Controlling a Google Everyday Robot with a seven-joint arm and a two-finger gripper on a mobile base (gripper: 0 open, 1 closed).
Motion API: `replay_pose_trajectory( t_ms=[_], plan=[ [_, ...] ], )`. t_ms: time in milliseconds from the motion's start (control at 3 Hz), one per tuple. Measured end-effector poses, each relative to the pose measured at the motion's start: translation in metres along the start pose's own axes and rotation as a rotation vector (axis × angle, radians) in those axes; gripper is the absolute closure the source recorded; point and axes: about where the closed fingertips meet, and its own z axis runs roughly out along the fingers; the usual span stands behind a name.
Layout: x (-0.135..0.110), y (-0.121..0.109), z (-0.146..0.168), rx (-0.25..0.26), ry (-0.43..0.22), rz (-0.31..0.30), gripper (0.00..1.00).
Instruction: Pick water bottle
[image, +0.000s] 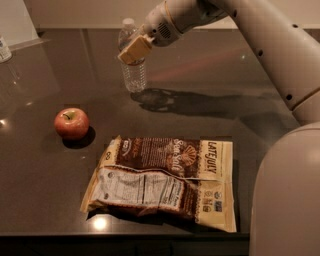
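The water bottle is a small clear ribbed bottle with a white cap, at the back centre of the dark table. My gripper reaches in from the upper right and is shut on the bottle's upper body. Its tan finger pad covers the label area. The bottle hangs upright, its base just above its shadow on the table.
A red apple sits on the left. A brown and cream snack bag lies flat at the front centre. A small white-labelled container stands at the far left edge. My arm and base fill the right side.
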Motion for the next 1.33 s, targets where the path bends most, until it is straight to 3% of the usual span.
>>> replay_pose_trajectory(
  t_ms=[333,1000,1333],
  plan=[
    [-0.023,0.011,-0.031,-0.005,0.001,-0.033,1.0],
    [-0.071,0.033,-0.103,0.009,-0.055,-0.13,1.0],
    [-0.071,0.033,-0.103,0.009,-0.055,-0.13,1.0]
  ],
)
